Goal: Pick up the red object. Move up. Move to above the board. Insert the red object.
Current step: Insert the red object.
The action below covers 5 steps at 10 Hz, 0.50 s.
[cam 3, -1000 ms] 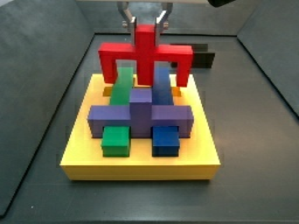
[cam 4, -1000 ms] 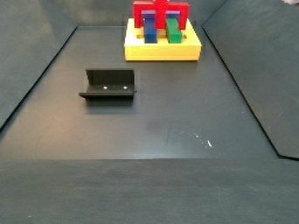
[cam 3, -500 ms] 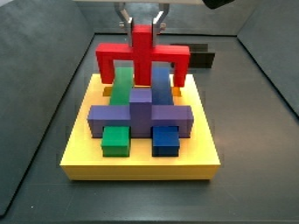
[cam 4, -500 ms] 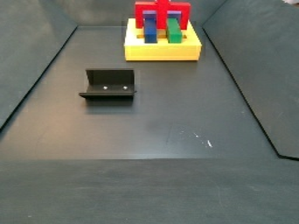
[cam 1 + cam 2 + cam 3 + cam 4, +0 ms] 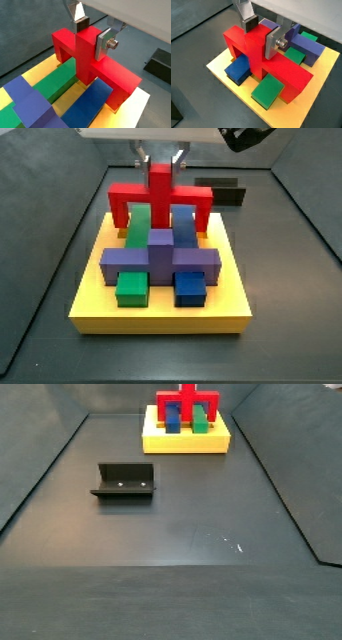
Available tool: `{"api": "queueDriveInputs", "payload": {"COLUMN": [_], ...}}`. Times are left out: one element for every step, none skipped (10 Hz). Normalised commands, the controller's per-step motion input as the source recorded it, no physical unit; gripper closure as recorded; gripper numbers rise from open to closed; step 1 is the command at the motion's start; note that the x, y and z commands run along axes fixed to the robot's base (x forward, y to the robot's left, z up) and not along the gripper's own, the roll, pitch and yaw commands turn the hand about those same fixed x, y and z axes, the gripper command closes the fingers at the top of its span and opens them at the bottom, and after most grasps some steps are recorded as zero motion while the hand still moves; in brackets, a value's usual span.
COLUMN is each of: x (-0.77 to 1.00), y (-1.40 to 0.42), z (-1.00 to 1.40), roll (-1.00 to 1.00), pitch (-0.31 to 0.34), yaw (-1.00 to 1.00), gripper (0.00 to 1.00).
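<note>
Lower than a second ago, my bright red blocky bar-and-post piece [image 5: 162, 196] straddles the flat yellow slotted board's [image 5: 160, 315] 12 o'clock end, post pinched in the two-finger gripper [image 5: 92, 34] directly above; its bar runs crosswise.

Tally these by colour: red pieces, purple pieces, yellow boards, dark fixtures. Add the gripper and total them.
red object: 1
purple block: 1
board: 1
fixture: 1
gripper, shut on the red object's post, over the board: 1
Total: 5
</note>
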Motion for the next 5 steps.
{"api": "queueDriveInputs", "payload": {"x": [0.02,0.00,0.00,0.00,0.00], "y": [0.00,0.00,0.00,-0.05,-0.15], "z": [-0.13,-0.13,-0.13,-0.12,-0.07], "roll": [0.21,0.25,0.25,0.23,0.19], "pitch": [-0.037,-0.034,-0.033,-0.020,-0.009], "yaw": [0.08,0.07,0.08,0.07,0.00], "gripper": [1.00,1.00,1.00,1.00,1.00]}}
